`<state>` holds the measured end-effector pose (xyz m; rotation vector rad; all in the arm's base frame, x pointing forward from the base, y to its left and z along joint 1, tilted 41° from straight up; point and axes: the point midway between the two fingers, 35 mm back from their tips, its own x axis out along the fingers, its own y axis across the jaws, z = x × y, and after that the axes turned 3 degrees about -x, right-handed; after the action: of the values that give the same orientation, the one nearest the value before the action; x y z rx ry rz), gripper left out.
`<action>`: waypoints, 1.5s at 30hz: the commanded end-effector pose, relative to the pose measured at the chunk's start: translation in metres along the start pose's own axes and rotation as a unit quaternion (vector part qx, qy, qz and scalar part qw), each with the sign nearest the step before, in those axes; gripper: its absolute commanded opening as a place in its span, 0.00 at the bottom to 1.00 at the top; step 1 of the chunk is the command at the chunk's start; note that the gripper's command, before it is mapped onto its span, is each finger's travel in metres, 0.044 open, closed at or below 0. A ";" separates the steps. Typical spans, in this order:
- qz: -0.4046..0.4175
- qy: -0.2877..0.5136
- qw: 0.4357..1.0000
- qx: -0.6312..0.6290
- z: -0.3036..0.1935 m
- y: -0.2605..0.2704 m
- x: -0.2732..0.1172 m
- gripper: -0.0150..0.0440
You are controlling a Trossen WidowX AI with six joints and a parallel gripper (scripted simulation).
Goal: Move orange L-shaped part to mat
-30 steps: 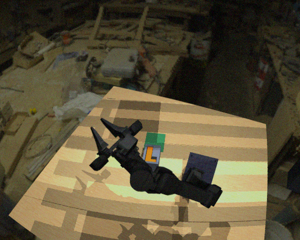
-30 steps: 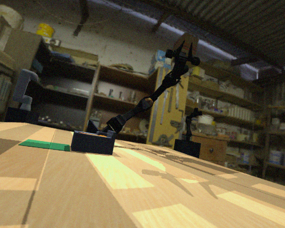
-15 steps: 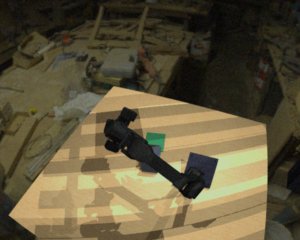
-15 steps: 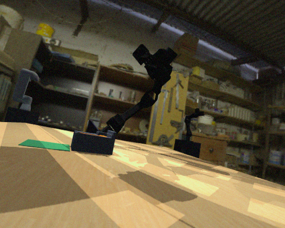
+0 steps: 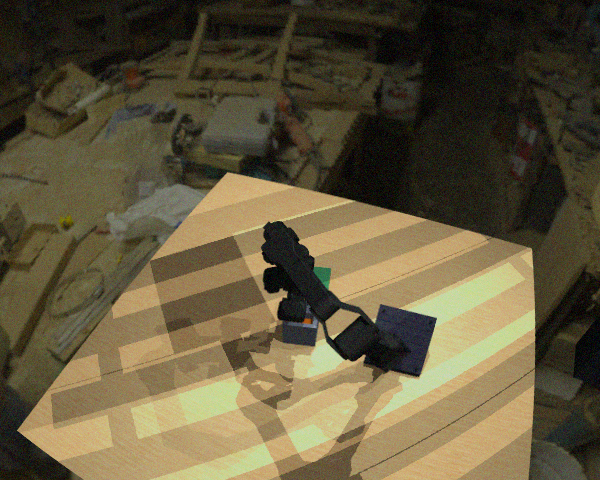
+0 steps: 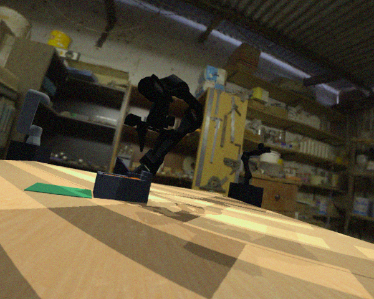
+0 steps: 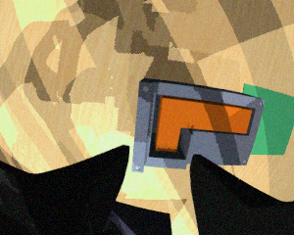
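Note:
The grey tray (image 7: 200, 132) lies on the wooden table with the orange L-shaped part (image 7: 196, 124) flush in its pocket. In the wrist view the L's foot points down at the left and the long arm runs right toward the green mat (image 7: 278, 125), which lies next to the tray's right side. My gripper (image 7: 160, 157) hovers above the tray, apart from it, with its fingers partly spread and nothing between them. In the top view the arm covers most of the tray (image 5: 300, 330) and mat (image 5: 322, 275). The exterior view shows the fingers (image 6: 141, 138) well above the tray (image 6: 121, 185) and the mat (image 6: 60, 189).
The arm's dark blue base plate (image 5: 406, 338) sits on the table to the right of the tray. The table's edges drop off to a cluttered workshop floor on all sides.

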<state>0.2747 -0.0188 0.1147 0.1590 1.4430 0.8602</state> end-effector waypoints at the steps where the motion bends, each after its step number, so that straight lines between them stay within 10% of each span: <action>1: 0.033 -0.002 0.999 -0.004 -0.004 0.007 0.002 0.56; 14: 0.033 -0.003 0.999 -0.004 -0.003 0.012 0.075 0.56; 45: 0.034 -0.004 0.999 -0.005 -0.003 0.015 0.112 0.56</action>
<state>0.2556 0.0567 0.0363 0.1946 1.4284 0.9250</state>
